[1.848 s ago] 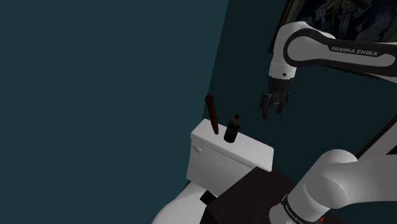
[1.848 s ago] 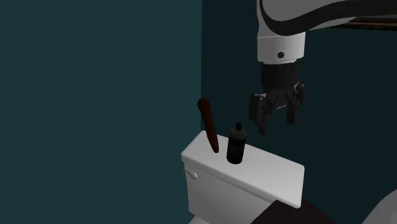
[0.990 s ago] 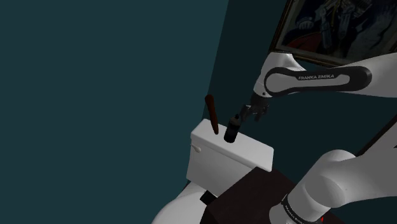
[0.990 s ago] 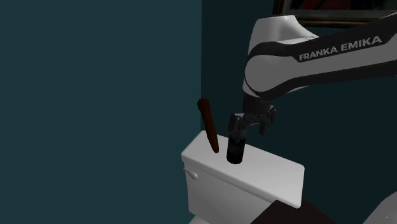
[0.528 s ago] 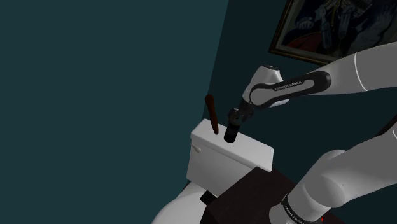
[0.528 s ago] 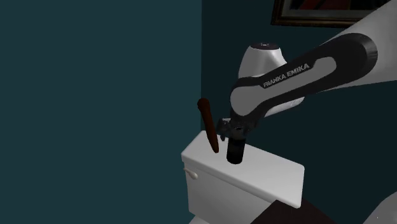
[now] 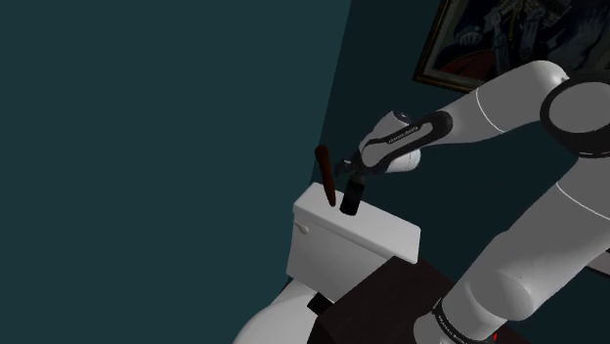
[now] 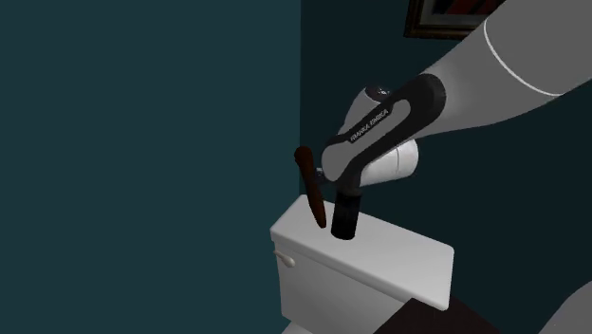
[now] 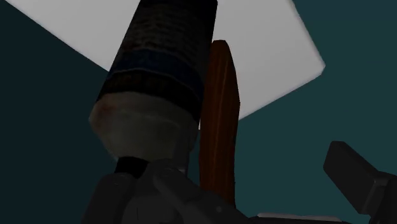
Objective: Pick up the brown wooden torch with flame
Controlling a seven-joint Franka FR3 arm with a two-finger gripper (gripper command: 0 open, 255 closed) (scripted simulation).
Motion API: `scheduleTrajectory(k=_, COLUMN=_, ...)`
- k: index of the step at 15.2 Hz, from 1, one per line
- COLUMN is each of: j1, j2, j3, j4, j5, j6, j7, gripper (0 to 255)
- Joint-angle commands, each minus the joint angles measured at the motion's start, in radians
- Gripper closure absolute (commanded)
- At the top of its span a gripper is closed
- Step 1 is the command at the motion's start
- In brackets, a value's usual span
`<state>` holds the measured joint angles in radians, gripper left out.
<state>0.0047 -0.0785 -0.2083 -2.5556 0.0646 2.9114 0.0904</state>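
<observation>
The tool [image 9: 245, 175] is released, its 2 fingers apart with the brown torch [image 9: 219, 121] between them. The torch leans upright on the white toilet tank [image 8: 398, 256], just beside a dark bottle [image 9: 162, 70] (crowding 1 finger), so closing may catch both.

Dim light falls on two dark teal walls [image 7: 147, 117] that meet in a corner near 12 o'clock in the shoulder view. A white toilet cistern [image 7: 327, 256] stands at 6 o'clock, and a framed picture [image 7: 479, 44] hangs at 2 o'clock.
</observation>
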Motion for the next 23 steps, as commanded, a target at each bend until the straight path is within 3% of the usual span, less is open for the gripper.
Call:
scheduleTrajectory(k=1, j1=0.021, j2=0.097, j3=-0.009, j4=0.035, j5=0.103, j6=0.057, j7=-0.063, gripper=0)
scheduleTrajectory(k=4, j1=0.009, j2=0.219, j3=0.034, j4=0.125, j5=0.359, j6=0.153, j7=-0.258, gripper=0)
scheduleTrajectory(k=7, j1=-0.17, j2=0.331, j3=0.23, j4=0.229, j5=0.513, j6=0.24, j7=-0.392, gripper=0)
scheduleTrajectory(k=9, j1=-0.285, j2=0.405, j3=0.348, j4=0.298, j5=0.532, j6=0.299, j7=-0.422, gripper=0)
scheduleTrajectory(k=11, j1=-0.36, j2=0.478, j3=0.426, j4=0.37, j5=0.545, j6=0.35, j7=-0.449, gripper=0)
scheduleTrajectory(k=18, j1=-0.454, j2=0.577, j3=0.528, j4=0.384, j5=0.521, j6=0.437, j7=-0.469, gripper=0)
scheduleTrajectory(k=21, j1=-0.459, j2=0.585, j3=0.534, j4=0.385, j5=0.516, j6=0.444, j7=-0.468, gripper=0)
scheduleTrajectory(k=22, j1=-0.454, j2=0.59, j3=0.532, j4=0.388, j5=0.517, j6=0.446, j7=-0.467, gripper=255)
scheduleTrajectory(k=23, j1=-0.455, j2=0.586, j3=0.536, j4=0.38, j5=0.518, j6=0.451, j7=-0.466, gripper=255)
